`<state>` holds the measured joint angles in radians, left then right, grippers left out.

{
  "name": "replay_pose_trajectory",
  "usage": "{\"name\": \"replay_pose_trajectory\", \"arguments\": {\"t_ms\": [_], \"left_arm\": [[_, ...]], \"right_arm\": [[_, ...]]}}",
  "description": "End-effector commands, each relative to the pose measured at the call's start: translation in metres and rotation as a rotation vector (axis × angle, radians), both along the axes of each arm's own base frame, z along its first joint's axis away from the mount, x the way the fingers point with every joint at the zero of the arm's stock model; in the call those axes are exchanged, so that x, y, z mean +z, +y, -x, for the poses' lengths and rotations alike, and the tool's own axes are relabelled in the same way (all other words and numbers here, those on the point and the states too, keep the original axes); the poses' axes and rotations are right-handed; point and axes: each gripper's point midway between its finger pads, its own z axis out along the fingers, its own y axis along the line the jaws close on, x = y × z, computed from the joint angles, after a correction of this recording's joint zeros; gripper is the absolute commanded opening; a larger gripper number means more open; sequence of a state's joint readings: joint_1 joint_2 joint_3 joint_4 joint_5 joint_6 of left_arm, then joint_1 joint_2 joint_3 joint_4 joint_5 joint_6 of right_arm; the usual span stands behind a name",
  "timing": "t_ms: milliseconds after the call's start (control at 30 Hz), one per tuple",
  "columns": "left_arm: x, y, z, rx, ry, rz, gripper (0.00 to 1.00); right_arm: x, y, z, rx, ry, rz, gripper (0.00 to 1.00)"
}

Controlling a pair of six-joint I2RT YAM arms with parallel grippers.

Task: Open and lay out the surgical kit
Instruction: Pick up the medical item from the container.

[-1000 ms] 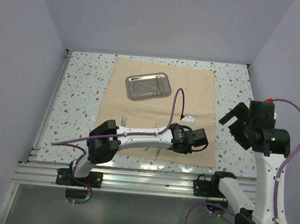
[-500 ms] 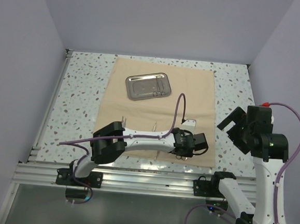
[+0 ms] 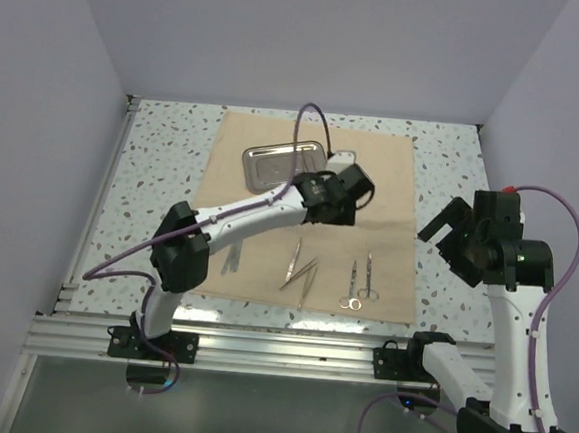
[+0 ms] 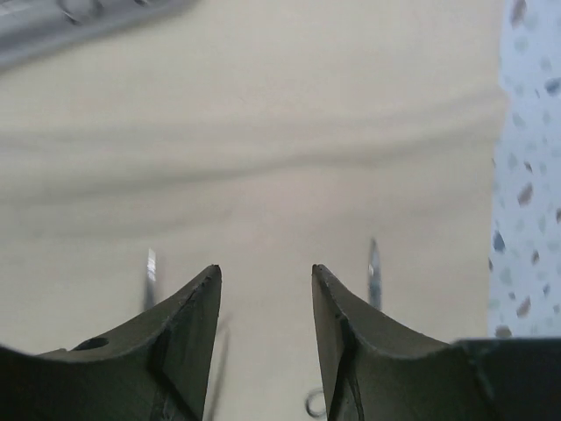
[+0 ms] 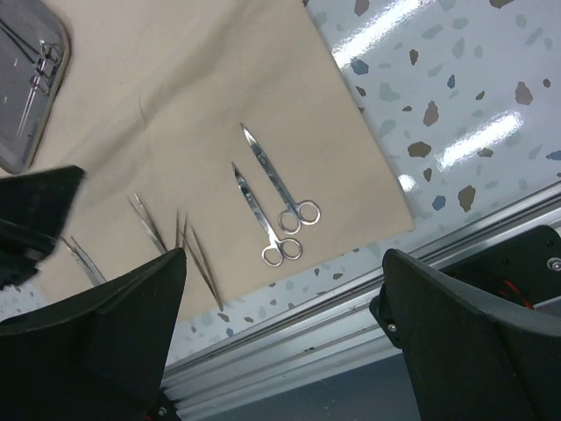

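Instruments: I see the thin silver pieces lying in a loose row along the near part of the cloth wrap (image 3: 392,185), which is spread flat on the speckled table (image 3: 163,166).
Scissors: two ring-handled pairs (image 5: 279,180) (image 5: 257,215) lie side by side at the right end of the row, rings toward me, close but not touching.
Tweezers: two (image 3: 293,262) (image 3: 308,280) lie close together mid-row, and another piece (image 3: 232,259) lies at the left end.
Left gripper (image 4: 265,274): the fingers stand moderately apart with nothing between them. It hangs above bare cloth, between the instrument row and the tray. Its own camera shows a thin steel tip on either side of the fingers.
Right gripper (image 5: 282,253): the fingers are spread wide and empty. It sits off the right edge of the cloth, well apart from everything.
Steel tray (image 3: 273,165): it rests on the far left part of the cloth, just beyond the left gripper, with slim instruments inside.
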<state>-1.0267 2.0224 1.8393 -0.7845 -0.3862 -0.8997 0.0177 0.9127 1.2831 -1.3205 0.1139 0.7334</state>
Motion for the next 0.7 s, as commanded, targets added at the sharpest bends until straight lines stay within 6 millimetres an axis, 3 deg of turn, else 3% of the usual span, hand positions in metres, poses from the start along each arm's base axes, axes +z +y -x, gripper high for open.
{"name": "replay_pose_trajectory", "arguments": {"t_ms": [0,33,67,100,133,167,267,433,667], "left_arm": [[0.021,0.057,-0.080,0.052,-0.078,-0.050,0.49],[0.004,0.063,-0.093,0.033,-0.061,-0.099,0.49],[0.013,0.076,-0.118,0.067,-0.078,-0.097,0.48],[0.010,0.080,-0.130,0.071,-0.079,-0.110,0.48],[0.005,0.077,-0.148,0.055,-0.091,-0.130,0.47],[0.000,0.088,-0.162,0.072,-0.083,-0.150,0.48],[-0.017,0.095,-0.194,0.071,-0.083,-0.160,0.47],[-0.048,0.103,-0.210,0.066,-0.043,-0.128,0.49],[-0.075,0.093,-0.202,0.003,-0.002,-0.093,0.50]], "right_arm": [[0.021,-0.004,-0.022,0.003,-0.065,0.028,0.98],[0.020,-0.004,-0.028,0.001,-0.050,0.032,0.98],[0.027,-0.005,-0.032,0.000,-0.066,0.037,0.98],[0.029,-0.006,-0.035,0.001,-0.064,0.042,0.98],[0.029,-0.006,-0.039,0.001,-0.061,0.044,0.98],[0.031,-0.006,-0.045,0.000,-0.058,0.045,0.98],[0.030,-0.008,-0.056,-0.004,-0.039,0.053,0.98],[0.028,-0.010,-0.071,0.001,-0.015,0.071,0.98],[0.014,-0.010,-0.087,0.016,0.027,0.078,0.98]]}}
